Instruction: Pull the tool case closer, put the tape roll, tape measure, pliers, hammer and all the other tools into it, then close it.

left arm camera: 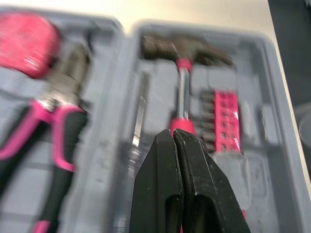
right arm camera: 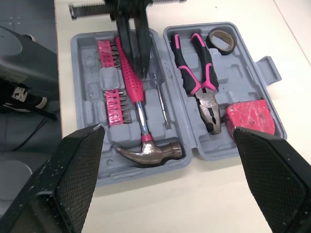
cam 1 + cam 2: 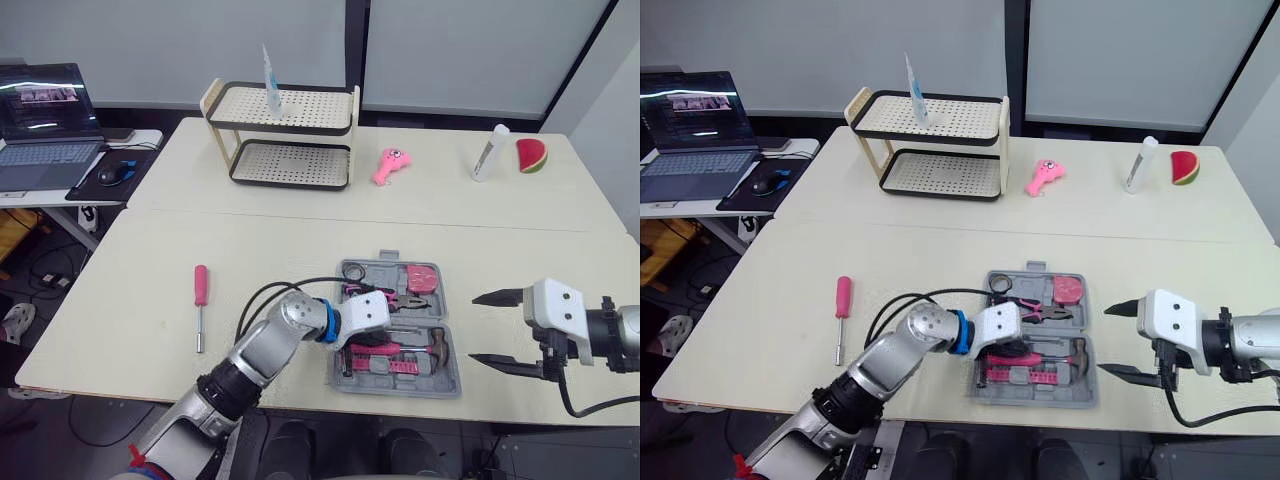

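The grey tool case (image 3: 452,352) lies open near the table's front edge. It holds the tape roll (image 2: 219,39), the pink tape measure (image 2: 250,118), the pliers (image 2: 199,77), the hammer (image 2: 141,126), a slim screwdriver (image 2: 163,107) and pink bit strips (image 2: 112,92). My left gripper (image 3: 358,345) reaches into the case, shut, with its tips (image 1: 172,133) over the hammer's pink handle and nothing between them. My right gripper (image 3: 474,327) hovers open just right of the case. A pink screwdriver (image 3: 201,300) lies on the table left of the case.
A two-tier rack (image 3: 290,130) stands at the back with a tube on top. A pink toy (image 3: 388,165), a white bottle (image 3: 490,152) and a watermelon slice (image 3: 532,155) lie along the back right. A laptop (image 3: 45,120) and mouse (image 3: 112,175) sit on a side desk at left.
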You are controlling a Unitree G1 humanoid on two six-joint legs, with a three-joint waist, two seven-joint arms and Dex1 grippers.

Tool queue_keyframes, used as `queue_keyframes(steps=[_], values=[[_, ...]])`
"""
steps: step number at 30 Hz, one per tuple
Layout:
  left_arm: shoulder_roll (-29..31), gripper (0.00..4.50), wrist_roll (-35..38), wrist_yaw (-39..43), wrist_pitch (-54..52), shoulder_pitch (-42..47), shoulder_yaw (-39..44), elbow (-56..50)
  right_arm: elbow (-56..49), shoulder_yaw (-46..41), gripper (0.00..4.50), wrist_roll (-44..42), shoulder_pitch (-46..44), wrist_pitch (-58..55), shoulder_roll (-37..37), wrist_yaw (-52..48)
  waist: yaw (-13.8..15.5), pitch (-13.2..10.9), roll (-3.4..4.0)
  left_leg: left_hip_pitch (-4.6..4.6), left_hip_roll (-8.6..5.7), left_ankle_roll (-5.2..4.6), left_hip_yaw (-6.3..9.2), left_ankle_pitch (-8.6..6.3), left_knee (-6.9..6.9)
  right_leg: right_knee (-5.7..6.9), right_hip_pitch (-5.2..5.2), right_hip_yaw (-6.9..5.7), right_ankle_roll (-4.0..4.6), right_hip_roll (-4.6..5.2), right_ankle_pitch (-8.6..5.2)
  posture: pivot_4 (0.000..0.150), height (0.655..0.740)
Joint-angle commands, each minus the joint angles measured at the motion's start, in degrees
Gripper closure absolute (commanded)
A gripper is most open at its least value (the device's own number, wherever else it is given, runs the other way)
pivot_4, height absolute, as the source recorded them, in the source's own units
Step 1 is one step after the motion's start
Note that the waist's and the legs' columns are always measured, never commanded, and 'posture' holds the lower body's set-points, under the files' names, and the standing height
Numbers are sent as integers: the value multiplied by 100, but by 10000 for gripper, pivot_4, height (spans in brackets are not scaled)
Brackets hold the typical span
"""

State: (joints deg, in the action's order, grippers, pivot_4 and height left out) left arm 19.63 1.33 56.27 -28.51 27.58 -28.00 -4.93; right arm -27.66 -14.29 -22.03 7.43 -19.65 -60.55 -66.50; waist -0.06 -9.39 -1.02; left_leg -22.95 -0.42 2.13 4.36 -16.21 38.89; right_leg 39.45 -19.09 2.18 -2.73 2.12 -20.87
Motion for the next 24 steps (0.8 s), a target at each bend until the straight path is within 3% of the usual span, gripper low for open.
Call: queue_keyframes(steps=[1,10,13,17,24], values=[[256,44861,634,-37,-13,-131,1014,-778,-67,-42,0,-115,-226,104,43,3,-3,0,1,0,1,0,1,0,0,0,0,0,0,0,0,1500,7290],[897,44861,1435,-1151,-108,-1347,3708,-1573,64,-33,0,-293,-758,-30,88,80,-15,1,6,4,5,0,3,0,-7,-3,-2,3,0,4,0,1500,7290],[1065,44861,1628,-1531,-61,-1889,4823,-1391,211,-9,0,-283,-851,-14,123,83,-9,1,6,5,6,0,7,0,-8,-3,-2,1,0,7,0,1500,7290],[1462,44861,1906,-1344,314,-2947,6312,-609,436,46,0,-198,-806,176,160,-29,-29,1,7,6,6,1,6,-1,-11,-6,-4,2,0,15,0,1500,7290],[1462,23299,2408,-1433,454,-3815,7373,582,810,-341,0,-153,-360,378,371,140,25,2,4,8,-1,1,17,-2,-15,-8,-3,-3,1,35,0,1500,7290]])
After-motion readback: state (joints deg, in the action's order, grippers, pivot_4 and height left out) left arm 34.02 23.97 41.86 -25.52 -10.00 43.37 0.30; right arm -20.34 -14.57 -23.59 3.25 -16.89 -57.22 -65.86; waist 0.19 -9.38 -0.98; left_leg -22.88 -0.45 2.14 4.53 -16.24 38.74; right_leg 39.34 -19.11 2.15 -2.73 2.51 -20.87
